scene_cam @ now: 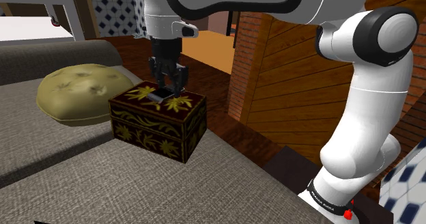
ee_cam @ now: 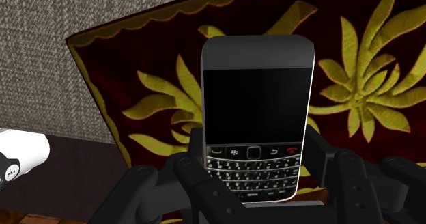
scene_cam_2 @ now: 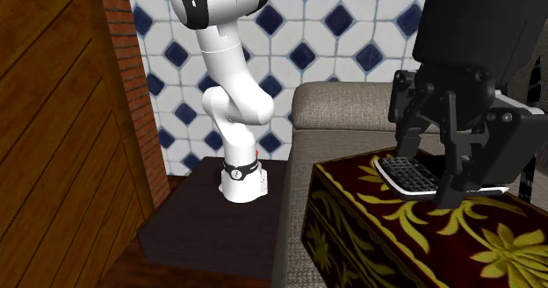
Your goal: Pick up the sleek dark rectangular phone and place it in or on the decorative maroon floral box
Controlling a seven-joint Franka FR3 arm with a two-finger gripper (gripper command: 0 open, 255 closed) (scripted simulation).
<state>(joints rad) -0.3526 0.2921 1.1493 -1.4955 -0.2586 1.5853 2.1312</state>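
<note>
My black claw [scene_cam: 168,87] clasps the dark rectangular keypad phone [ee_cam: 256,113] flat, right at the lid of the maroon gold-leaf box [scene_cam: 160,123]; best I part fingers gently, then lift straight up.

The floral box [scene_cam: 160,123] sits on the sofa seat [scene_cam: 82,182], near the seat's edge at the shoulder view's right. A cushion [scene_cam: 78,93] lies on the same seat just beside the box, to the shoulder view's left and a little behind it. The phone [ee_cam: 256,106] lies on the box lid, under the pincer [scene_cam_2: 428,174] — which is at the phone's keypad end. The stand [scene_cam_2: 211,229] is beside the sofa, at the second exterior view's left, between the sofa and a plank wall [scene_cam_2: 53,111] — a tiled wall [scene_cam_2: 325,40] is behind both.
</note>
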